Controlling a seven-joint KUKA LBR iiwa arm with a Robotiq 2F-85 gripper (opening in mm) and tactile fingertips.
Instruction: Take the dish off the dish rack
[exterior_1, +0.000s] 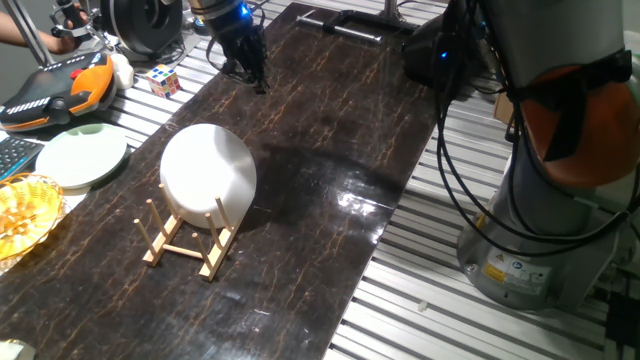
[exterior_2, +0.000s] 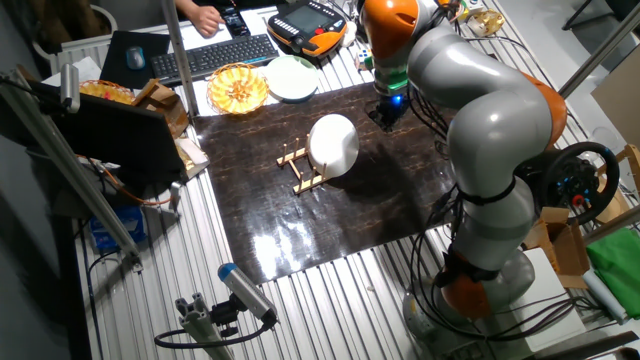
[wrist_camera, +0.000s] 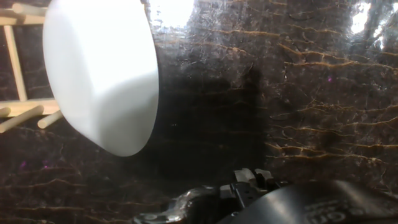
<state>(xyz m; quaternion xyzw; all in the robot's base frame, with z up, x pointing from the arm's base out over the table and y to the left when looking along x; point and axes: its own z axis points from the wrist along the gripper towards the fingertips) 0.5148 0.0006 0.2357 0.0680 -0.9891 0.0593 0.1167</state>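
Note:
The dish is a plain white flat plate. It stands on edge in the dish rack, a small light-wood rack with upright pegs, on the dark marbled mat. The other fixed view also shows the dish and the rack. In the hand view the dish fills the upper left, with rack rails behind it. My gripper hangs high over the far end of the mat, well apart from the dish and touching nothing. It also shows in the other fixed view. Its fingers are closed together.
A pale green plate, a yellow wicker basket, a Rubik's cube and an orange-black pendant lie left of the mat. The arm's base and cables stand on the right. A keyboard lies beyond.

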